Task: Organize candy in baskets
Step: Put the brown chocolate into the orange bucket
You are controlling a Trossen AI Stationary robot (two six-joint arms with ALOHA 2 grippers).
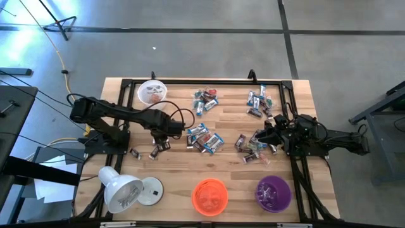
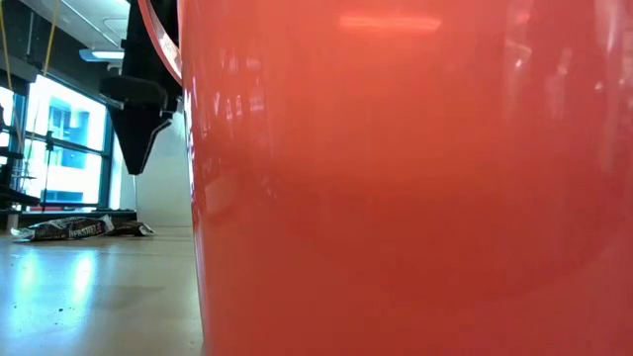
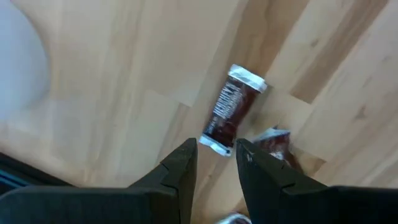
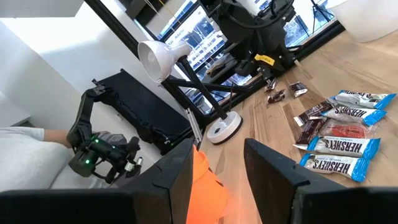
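A dark brown candy bar (image 3: 231, 109) lies flat on the wooden table, with a second small candy (image 3: 273, 140) beside it. My left gripper (image 3: 216, 152) points down over the bar's near end and is open; one fingertip stands on either side of that end, and no touch shows. In the high view my left gripper (image 1: 161, 136) is left of the table's middle, over a few loose candies (image 1: 155, 152). My right gripper (image 4: 217, 165) waits open and level at the table's right (image 1: 262, 136). The white basket (image 1: 152, 92) stands at the far left, the orange basket (image 1: 209, 196) and the purple basket (image 1: 273, 193) at the near edge.
Candy heaps (image 1: 253, 151) lie at the far middle (image 1: 205, 100), the far right (image 1: 259, 101), the table's middle (image 1: 205, 138) and beside my right gripper. A white lamp (image 1: 123, 190) stands at the near left. The orange basket's wall (image 2: 415, 178) fills the low view.
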